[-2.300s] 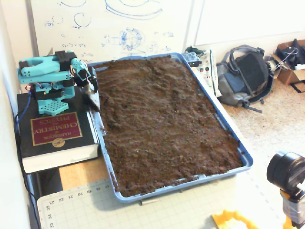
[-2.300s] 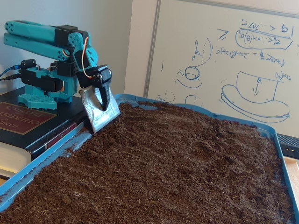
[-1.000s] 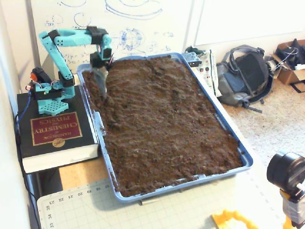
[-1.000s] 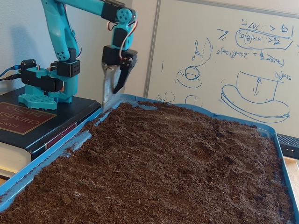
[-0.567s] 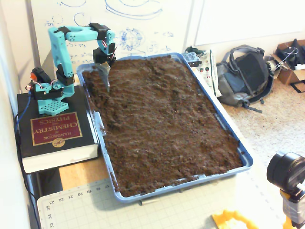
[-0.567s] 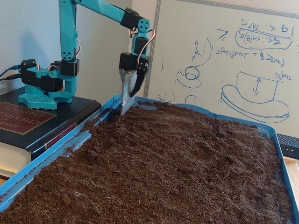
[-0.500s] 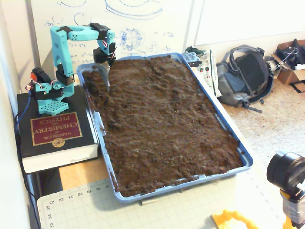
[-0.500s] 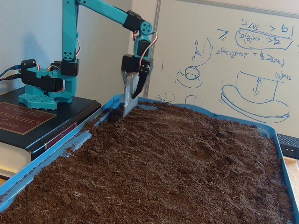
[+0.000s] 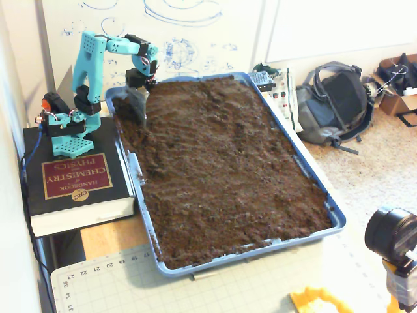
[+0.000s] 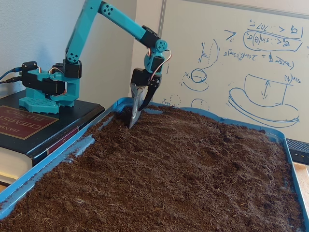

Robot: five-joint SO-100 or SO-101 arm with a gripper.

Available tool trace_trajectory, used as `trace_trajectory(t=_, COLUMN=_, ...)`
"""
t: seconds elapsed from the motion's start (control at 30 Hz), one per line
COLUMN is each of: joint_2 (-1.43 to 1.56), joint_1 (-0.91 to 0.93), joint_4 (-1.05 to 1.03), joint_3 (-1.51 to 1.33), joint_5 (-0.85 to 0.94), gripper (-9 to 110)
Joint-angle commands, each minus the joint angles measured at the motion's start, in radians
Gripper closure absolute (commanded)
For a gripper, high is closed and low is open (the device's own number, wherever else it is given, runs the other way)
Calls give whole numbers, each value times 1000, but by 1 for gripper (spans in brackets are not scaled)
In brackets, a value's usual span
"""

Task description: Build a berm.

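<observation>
In a fixed view from above, a green cutting mat [image 9: 130, 283] lay nearest, just short of the blue tray's [image 9: 335, 218] front rim. The tray was filled almost to its edges with dark loose soil [image 9: 221, 163], rough but flat all over. No raised berm could be made out in either fixed view. From the front rim back to the far corner the soil surface lay open, with nothing standing on it.

At the tray's left side a thick book [image 9: 75, 182] carried the teal arm's [image 10: 48, 87] base. The arm reached over the far left corner. The gripper [image 10: 134, 115] pointed down with a metal blade [image 10: 136, 106] fixed to it, the tip touching the soil just inside the rim. Its jaws looked nearly together, but I cannot tell for sure.

Beyond stood a whiteboard [image 10: 231, 63].
</observation>
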State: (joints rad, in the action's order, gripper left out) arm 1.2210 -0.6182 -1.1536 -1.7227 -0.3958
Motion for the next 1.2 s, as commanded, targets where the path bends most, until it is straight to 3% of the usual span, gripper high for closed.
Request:
trace_trajectory(t=0.0, joint_2=-15, joint_1=-23, joint_4=11, joint_3=115, joint_5=-49, gripper=101)
trace_trajectory(t=0.4, joint_2=-227, joint_1=37, joint_4=9, joint_3=422, joint_5=-74, gripper=101)
trace_trajectory(t=1.17, joint_2=29, joint_1=285, joint_4=-3, joint_3=463, joint_5=-55, gripper=101)
